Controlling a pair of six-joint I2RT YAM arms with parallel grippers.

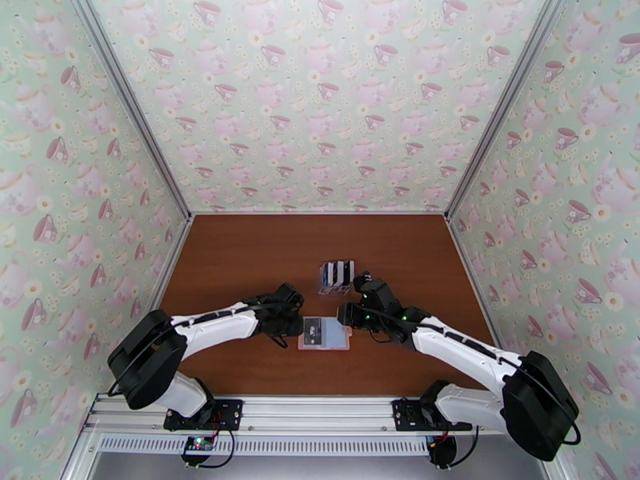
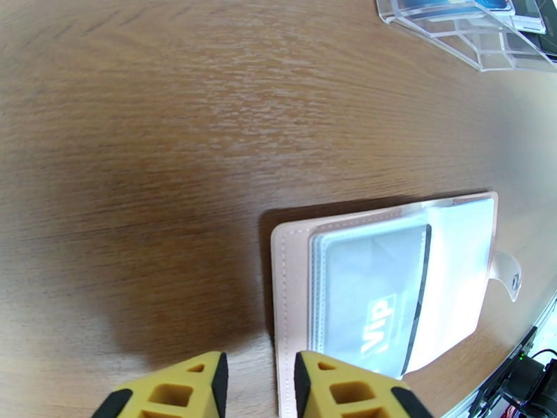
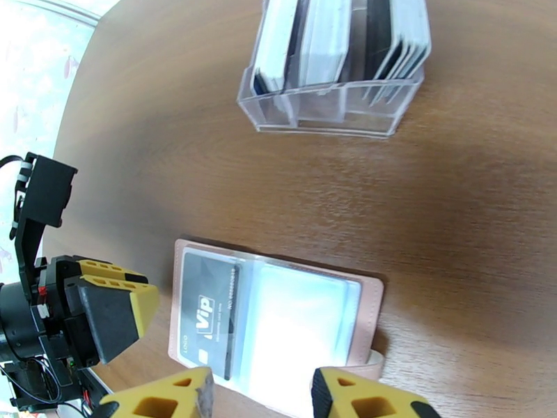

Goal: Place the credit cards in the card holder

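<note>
Robot test cell, lab setup. Brown wood-grain worktop (image 1: 240,258) boxed in on three sides by teacup-print wallpaper panels (image 1: 320,98) held in aluminium extrusion posts (image 1: 128,106). Left arm (image 1: 212,322) and right arm (image 1: 464,350) bolted to a slotted metal rail (image 1: 320,414) at the near edge.

The left arm (image 1: 208,323) and right arm (image 1: 464,346) extend inward, forearms low, so that the left gripper (image 1: 298,323), jaws narrowly parted, and the right gripper (image 1: 346,315), jaws spread wider, face each other closely, both empty.
</note>
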